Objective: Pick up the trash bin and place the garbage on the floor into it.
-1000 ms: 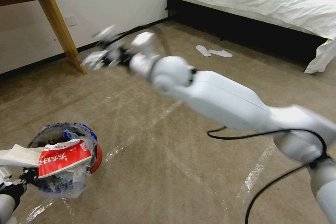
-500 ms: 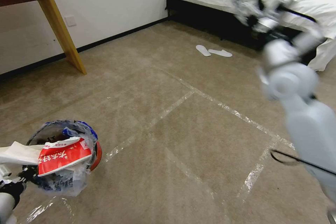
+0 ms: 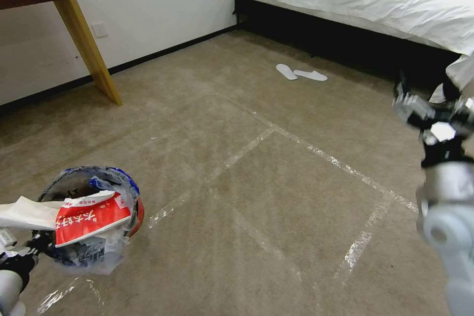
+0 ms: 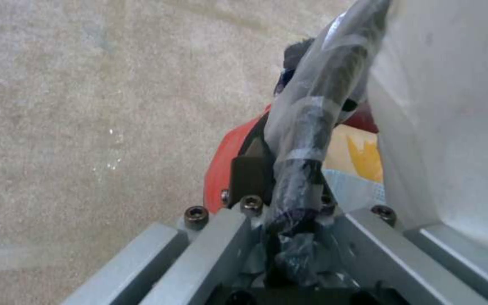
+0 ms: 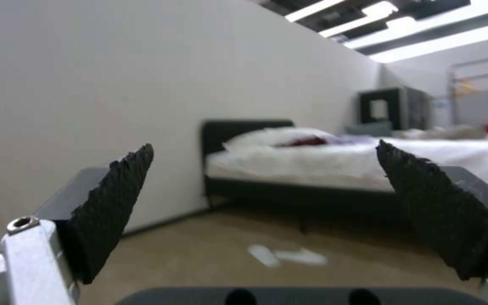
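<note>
The trash bin (image 3: 139,216) is red, lined with a clear printed bag with blue trim, and hangs at the lower left just above the floor (image 3: 256,182). My left gripper (image 3: 34,249) is shut on its near rim. In the left wrist view that gripper (image 4: 282,199) pinches the bagged rim, with the bin's red wall (image 4: 227,156) beyond it. Garbage rests in the bin's mouth: a red wrapper (image 3: 91,219) and a white paper wad (image 3: 27,213). My right gripper (image 3: 434,108) is raised at the right edge and is open and empty (image 5: 264,169), facing the bed.
A wooden table leg (image 3: 86,39) stands by the wall at the back left. A bed (image 3: 370,0) with white sheets fills the back right. Two white slippers (image 3: 301,74) lie on the carpet before it. Shiny tape lines (image 3: 316,150) cross the carpet.
My right arm has swung from across the middle of the view over to the right edge and drawn back. The bin and my left gripper have risen slightly.
</note>
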`<state>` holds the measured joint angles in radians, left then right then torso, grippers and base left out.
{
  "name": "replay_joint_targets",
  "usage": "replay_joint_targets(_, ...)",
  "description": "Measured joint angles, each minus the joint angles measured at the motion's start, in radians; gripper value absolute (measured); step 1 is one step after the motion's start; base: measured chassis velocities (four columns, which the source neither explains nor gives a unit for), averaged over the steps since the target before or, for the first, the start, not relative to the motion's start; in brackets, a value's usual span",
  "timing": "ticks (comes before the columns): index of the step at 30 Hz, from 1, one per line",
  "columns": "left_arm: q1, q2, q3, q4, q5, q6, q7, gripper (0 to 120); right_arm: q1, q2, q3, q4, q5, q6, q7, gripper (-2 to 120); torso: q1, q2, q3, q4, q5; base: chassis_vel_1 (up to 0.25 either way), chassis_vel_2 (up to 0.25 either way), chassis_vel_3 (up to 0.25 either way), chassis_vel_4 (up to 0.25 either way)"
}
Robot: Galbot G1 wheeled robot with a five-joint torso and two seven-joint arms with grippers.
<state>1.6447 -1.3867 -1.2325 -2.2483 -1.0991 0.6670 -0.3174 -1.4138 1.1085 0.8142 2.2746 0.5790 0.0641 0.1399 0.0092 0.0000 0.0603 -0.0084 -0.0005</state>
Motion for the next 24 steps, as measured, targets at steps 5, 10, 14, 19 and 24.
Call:
replay_joint_targets(5,0.006,-0.009,0.000,-0.010,0.013,-0.007,0.016,0,-0.041,0.090,-0.011,-0.017,-0.105,-0.001,0.039,100,0.000,0.000,0.000,0.0002,0.0004,0.000,0.000,0.000,0.000)
replay_joint_targets(10,0.007,0.003,-0.001,-0.010,0.008,-0.007,0.014,0,-0.052,0.109,-0.020,-0.028,-0.115,-0.002,0.049,100,0.000,0.000,0.000,0.0001,0.0003,0.000,0.000,0.000,0.000)
replay_joint_targets(14,0.005,0.006,-0.001,-0.006,-0.004,-0.007,0.008,0,-0.038,0.116,-0.050,-0.042,-0.142,0.000,0.049,100,0.000,0.000,0.000,0.0002,0.0003,0.000,0.000,0.000,0.000)
replay_joint_targets(19,0.003,0.005,-0.001,0.000,-0.007,-0.006,0.007,0,-0.026,0.119,-0.086,-0.062,-0.166,0.001,0.049,100,0.000,0.000,0.000,0.0003,0.0003,-0.048,0.036,0.035,-0.026)
replay_joint_targets(24,0.002,0.000,0.000,0.000,-0.008,-0.005,0.007,0,-0.021,0.115,-0.098,-0.073,-0.171,0.006,0.048,100,0.000,0.000,0.000,0.0002,0.0004,-0.140,0.118,0.104,-0.126)
